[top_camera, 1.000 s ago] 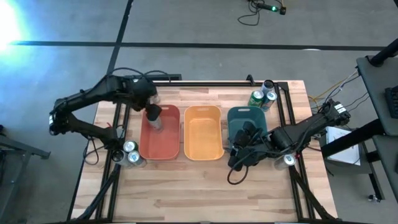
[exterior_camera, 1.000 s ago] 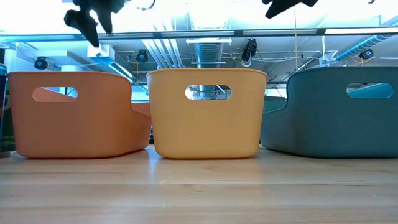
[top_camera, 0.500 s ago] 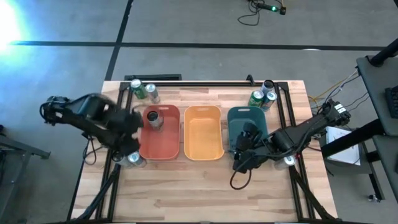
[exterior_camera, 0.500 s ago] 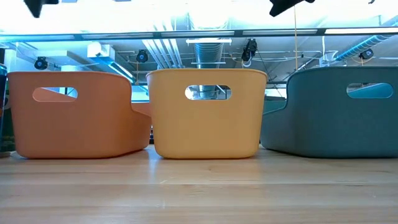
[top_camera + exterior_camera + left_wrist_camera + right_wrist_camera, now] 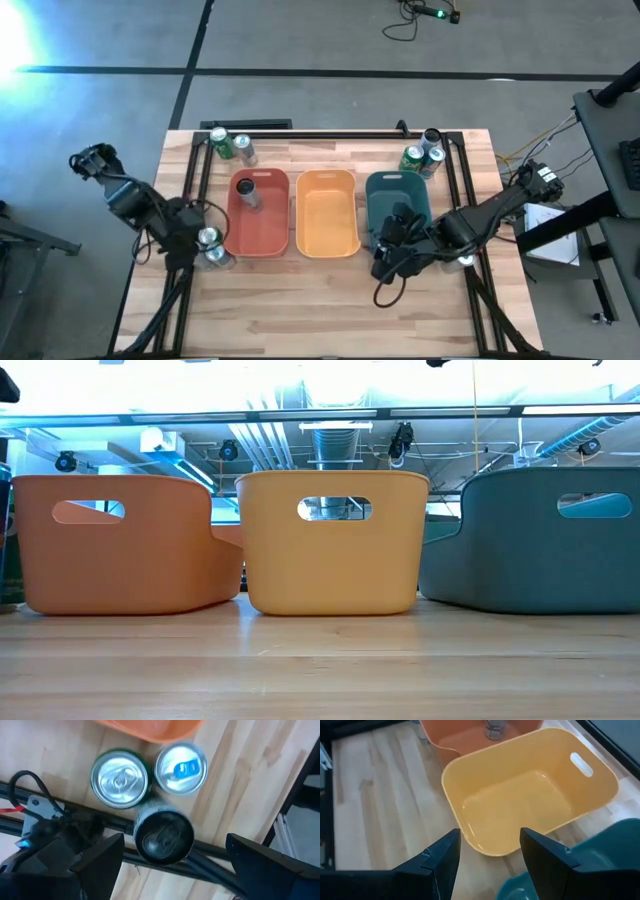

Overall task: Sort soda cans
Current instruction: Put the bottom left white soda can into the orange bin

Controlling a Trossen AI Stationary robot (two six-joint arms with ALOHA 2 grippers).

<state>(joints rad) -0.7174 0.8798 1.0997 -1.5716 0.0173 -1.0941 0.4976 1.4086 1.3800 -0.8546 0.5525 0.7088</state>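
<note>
wood-plank table (image 5: pixel 330 290), light, smooth grain. bins: red (image 5: pixel 262 240), orange (image 5: pixel 326 212), teal (image 5: pixel 378 192) — matt plastic. soda cans (image 5: pixel 145 802): shiny metal tops. dark metal frame rails (image 5: pixel 455 190).

Workshop: bare concrete floor (image 5: pixel 300 40), exposed ceiling ducts (image 5: pixel 330 440).

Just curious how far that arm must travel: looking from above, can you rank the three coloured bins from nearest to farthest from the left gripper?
From the left gripper, open over the cans at the table's left edge:
1. Red bin, right beside it.
2. Orange bin, in the middle.
3. Teal bin, farthest, by the right gripper.
</note>
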